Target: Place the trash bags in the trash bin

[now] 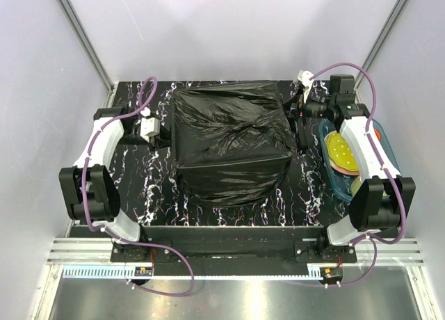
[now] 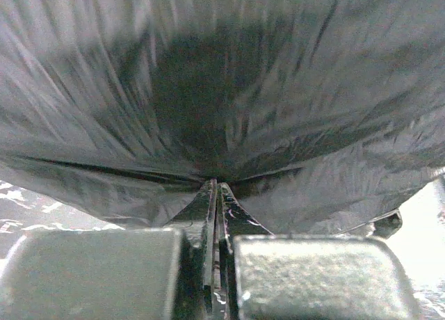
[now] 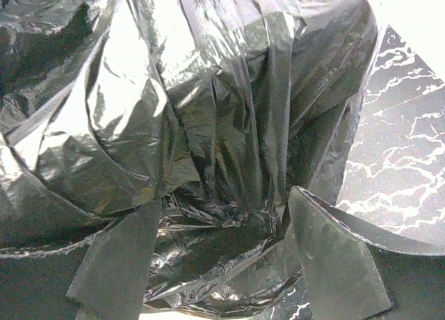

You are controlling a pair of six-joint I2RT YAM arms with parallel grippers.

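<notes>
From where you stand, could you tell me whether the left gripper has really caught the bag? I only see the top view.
Observer: Yes. In the left wrist view the left gripper is shut on a fold of the bag.
Operator: Thanks. Is the film slack there?
Observer: No, it looks taut, with pleats fanning out from the pinch.
Operator: And the right gripper?
Observer: The right gripper is open. Its fingers stand apart with crumpled film between them.
</notes>
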